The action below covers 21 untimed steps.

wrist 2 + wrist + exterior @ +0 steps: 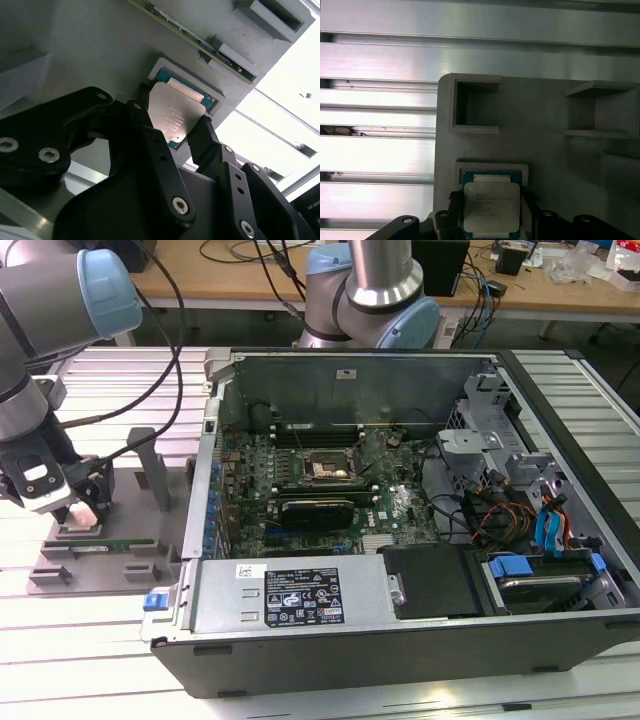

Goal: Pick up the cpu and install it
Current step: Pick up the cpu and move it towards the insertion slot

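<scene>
The cpu (175, 112) (491, 205) is a flat square chip with a silver top and a thin green rim. It lies at a shallow framed recess of the grey holder block (140, 495). My gripper (80, 512) (172, 125) (492, 210) reaches down over that block at the exterior view's left. Its black fingers (142, 117) press against two opposite edges of the chip, so it is shut on it. The black socket (328, 468) with its metal frame sits on the motherboard inside the open computer case (300, 600), well to the exterior view's right of the gripper.
A long green memory stick (110, 540) (190, 37) lies in a slot of the holder block. The case's metal walls (205, 450), cables (500, 515) and drive cage (490, 410) surround the motherboard. A second arm base (370, 300) stands behind the case. The table is ribbed aluminium (380, 160).
</scene>
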Tool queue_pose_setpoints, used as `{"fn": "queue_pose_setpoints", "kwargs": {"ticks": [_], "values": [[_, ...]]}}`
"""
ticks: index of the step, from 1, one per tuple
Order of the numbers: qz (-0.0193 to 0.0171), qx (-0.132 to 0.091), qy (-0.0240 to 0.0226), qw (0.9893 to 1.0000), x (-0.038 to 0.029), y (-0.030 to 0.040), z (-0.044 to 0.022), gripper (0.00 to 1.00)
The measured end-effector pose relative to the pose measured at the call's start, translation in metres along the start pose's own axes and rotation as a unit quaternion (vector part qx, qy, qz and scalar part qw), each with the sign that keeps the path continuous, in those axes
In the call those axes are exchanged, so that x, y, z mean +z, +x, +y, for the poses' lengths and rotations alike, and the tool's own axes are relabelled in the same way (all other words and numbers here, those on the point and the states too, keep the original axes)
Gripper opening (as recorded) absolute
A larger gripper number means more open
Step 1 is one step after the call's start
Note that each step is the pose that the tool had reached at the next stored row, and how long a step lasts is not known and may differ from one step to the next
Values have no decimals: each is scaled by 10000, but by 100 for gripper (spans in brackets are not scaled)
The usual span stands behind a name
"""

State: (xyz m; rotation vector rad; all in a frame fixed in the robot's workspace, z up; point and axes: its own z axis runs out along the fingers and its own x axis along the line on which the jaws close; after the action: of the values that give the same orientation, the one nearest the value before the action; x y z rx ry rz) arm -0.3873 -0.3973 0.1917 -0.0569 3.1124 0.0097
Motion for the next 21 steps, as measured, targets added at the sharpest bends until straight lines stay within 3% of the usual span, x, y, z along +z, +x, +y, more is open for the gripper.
{"fn": "queue_pose_setpoints", "kwargs": {"ticks": [21], "values": [[0,0,3,10000,-207,-6,1,55]]}}
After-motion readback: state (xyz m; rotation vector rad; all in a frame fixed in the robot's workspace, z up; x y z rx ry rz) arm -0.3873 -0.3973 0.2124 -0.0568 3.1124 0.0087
